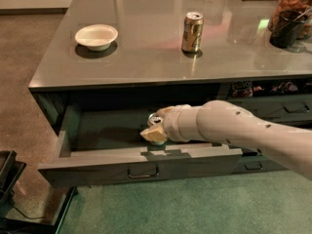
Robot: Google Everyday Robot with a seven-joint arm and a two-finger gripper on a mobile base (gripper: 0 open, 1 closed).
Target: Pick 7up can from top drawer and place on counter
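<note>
I am reaching into the open top drawer [92, 165] with the gripper [156, 125], which is sitting at the 7up can [155, 118]. The can is standing upright on the drawer floor, roughly midway along the drawer's width. I cannot tell whether the gripper is clamped on the can or released around it, because my own wrist is covering the contact area.

Handling, as I am judging it:
- Wall: I am treating the can as thin aluminium. It is stiff along its axis but easy to dent from the side, so only moderate squeeze is advisable.
- Surface: I am expecting a smooth, printed skin that is slippery under a light grip.
- Weight: I am not seeing whether the can is sealed, so I am assuming it is full and heavier than it looks.
- Hold point: I am aiming for the middle of the body, across the diameter, below the rim and above the base taper. I am keeping the axis vertical.

Appearance: only the round silver top and a bit of the green base are showing — the body is hidden behind the gripper, so I am not reading the label here. It is looking small and short.

The counter [146, 57] is lying above the drawer, glossy grey and reflective. It is carrying a gold can [192, 31] and a white bowl [96, 36].
</note>
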